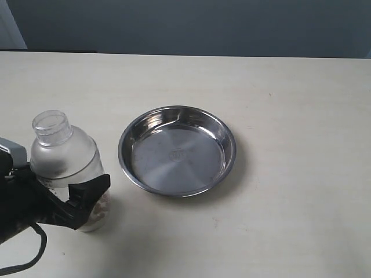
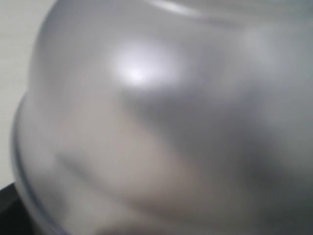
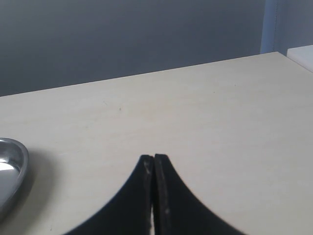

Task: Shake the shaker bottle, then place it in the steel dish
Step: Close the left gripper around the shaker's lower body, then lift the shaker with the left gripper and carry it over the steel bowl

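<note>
Pale table [image 1: 290,220] bearing the steel dish [image 1: 177,152]

The exterior view looks steeply down over the table [image 1: 290,87], the left wrist camera sits right against the bottle [image 2: 146,122] (all blur), and the right wrist camera skims low across it, sharing the dish [image 3: 10,166] with the exterior view.

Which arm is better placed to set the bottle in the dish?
Left. The left gripper is closed on the bottle beside the dish; the right gripper is shut, empty, with no bottle in its view.
</note>
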